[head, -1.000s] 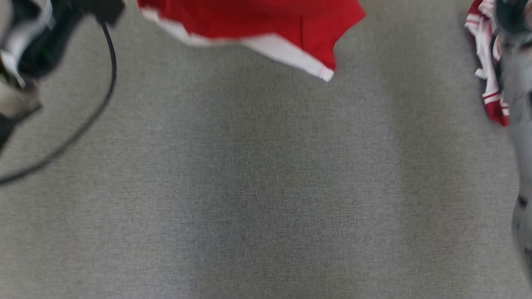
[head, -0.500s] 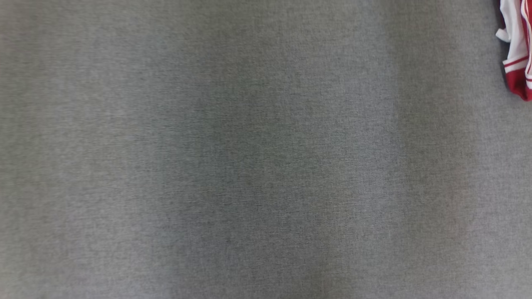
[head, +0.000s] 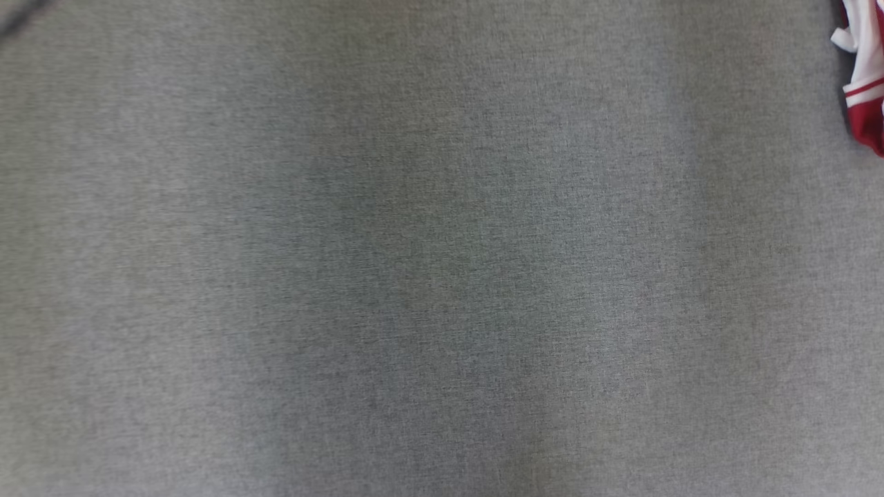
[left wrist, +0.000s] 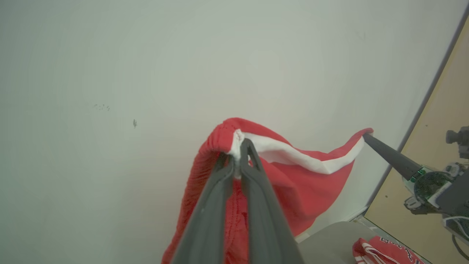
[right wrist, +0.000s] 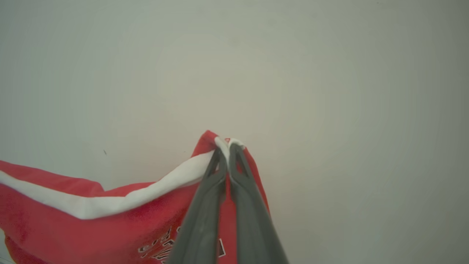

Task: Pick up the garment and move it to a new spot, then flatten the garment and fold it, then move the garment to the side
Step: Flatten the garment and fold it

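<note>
The garment (left wrist: 300, 183) is a pair of red shorts with a white band along its edge, held up in the air in front of a pale wall. My left gripper (left wrist: 240, 148) is shut on one bunched corner of that edge. My right gripper (right wrist: 228, 146) is shut on the other corner, and its dark fingers (left wrist: 388, 156) also show at the right of the left wrist view. The white-banded edge sags between the two grips. Dark white-outlined lettering shows low on the garment (right wrist: 91, 227) in the right wrist view.
A grey fabric-covered table (head: 414, 276) lies below. At its right edge sits a red-and-white striped piece of cloth (head: 863, 83), which the left wrist view shows as red cloth (left wrist: 384, 253) with lettering. I cannot tell if it belongs to the held garment. A tan panel (left wrist: 439, 110) stands right of the wall.
The garment's hanging lower edge and both arms have left the top of the head view. The striped cloth at the right has slid up and right, so the camera has likely moved too.
</note>
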Available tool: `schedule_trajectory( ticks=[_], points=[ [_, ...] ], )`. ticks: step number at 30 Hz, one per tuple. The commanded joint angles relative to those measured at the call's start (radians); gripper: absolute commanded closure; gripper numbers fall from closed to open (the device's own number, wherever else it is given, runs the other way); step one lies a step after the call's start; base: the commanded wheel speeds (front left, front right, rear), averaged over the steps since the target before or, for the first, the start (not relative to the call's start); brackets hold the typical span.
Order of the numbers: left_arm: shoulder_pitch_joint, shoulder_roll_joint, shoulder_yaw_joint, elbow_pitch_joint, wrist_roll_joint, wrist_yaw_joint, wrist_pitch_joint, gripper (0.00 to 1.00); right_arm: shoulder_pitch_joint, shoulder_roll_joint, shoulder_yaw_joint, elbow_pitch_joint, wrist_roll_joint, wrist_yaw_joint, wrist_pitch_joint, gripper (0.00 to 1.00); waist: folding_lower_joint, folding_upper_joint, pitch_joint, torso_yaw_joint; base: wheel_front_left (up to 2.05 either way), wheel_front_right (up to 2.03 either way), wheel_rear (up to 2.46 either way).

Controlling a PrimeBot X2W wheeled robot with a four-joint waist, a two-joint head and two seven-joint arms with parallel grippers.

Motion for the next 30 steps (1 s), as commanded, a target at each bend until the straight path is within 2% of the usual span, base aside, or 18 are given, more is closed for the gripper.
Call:
schedule_trajectory(
  ticks=[1, 5, 8, 14, 17, 18, 19, 21, 25, 30],
  points=[
    [0.047, 0.01, 0.0, -0.029, -0.031, 0.003, -0.017, 1.0, 0.063, -0.027, 0.024, -0.035, 0.02, -0.003, -0.011, 1.0, -0.0001, -0.0002, -0.018, 0.011, 0.0, 0.0, 0.0],
    [0.17, 0.01, 0.04, -0.096, -0.075, 0.002, -0.042, 1.0, 0.211, -0.088, 0.051, -0.126, 0.052, -0.003, -0.041, 1.0, -0.0001, -0.0002, -0.062, 0.024, 0.0, 0.0, 0.0],
    [0.291, 0.024, 0.084, -0.161, -0.04, 0.002, -0.045, 1.0, 0.356, -0.118, 0.044, -0.202, 0.081, -0.003, -0.056, 1.0, -0.0001, -0.0002, -0.103, 0.028, 0.0, 0.0, 0.0],
    [0.606, 0.002, 0.206, -0.297, 0.072, 0.002, -0.044, 1.0, 0.69, -0.172, -0.03, -0.35, 0.105, -0.003, -0.044, 1.0, -0.0001, -0.0002, -0.191, 0.041, 0.0, 0.0, 0.0],
    [0.754, -0.015, 0.24, -0.35, 0.134, 0.002, -0.045, 1.0, 0.863, -0.169, -0.074, -0.423, 0.098, -0.003, -0.018, 1.0, -0.0001, -0.0002, -0.231, 0.047, 0.0, 0.0, 0.0],
    [0.835, -0.013, 0.241, -0.369, 0.202, 0.002, -0.045, 1.0, 0.98, -0.158, -0.12, -0.462, 0.095, -0.003, -0.003, 1.0, -0.0001, -0.0002, -0.256, 0.052, 0.0, 0.0, 0.0],
    [0.835, -0.013, 0.241, -0.369, 0.202, 0.002, -0.045, 1.0, 0.98, -0.158, -0.12, -0.462, 0.095, -0.003, -0.003, 1.0, -0.0001, -0.0002, -0.256, 0.052, 0.0, 0.0, 0.0],
    [0.919, -0.031, 0.245, -0.387, 0.25, 0.002, -0.045, 1.0, 1.088, -0.132, -0.164, -0.502, 0.092, -0.003, 0.012, 1.0, -0.0001, -0.0002, -0.281, 0.057, 0.0, 0.0, 0.0],
    [1.064, -0.022, 0.209, -0.408, 0.352, 0.002, -0.045, 1.0, 1.269, -0.088, -0.234, -0.582, 0.066, -0.003, 0.052, 1.0, -0.0001, -0.0002, -0.319, 0.056, 0.0, 0.0, 0.0],
    [1.223, -0.034, 0.183, -0.408, 0.403, 0.002, -0.045, 1.0, 1.446, -0.037, -0.304, -0.655, 0.031, -0.003, 0.101, 1.0, -0.0001, -0.0002, -0.359, 0.059, 0.0, 0.0, 0.0]
  ],
)
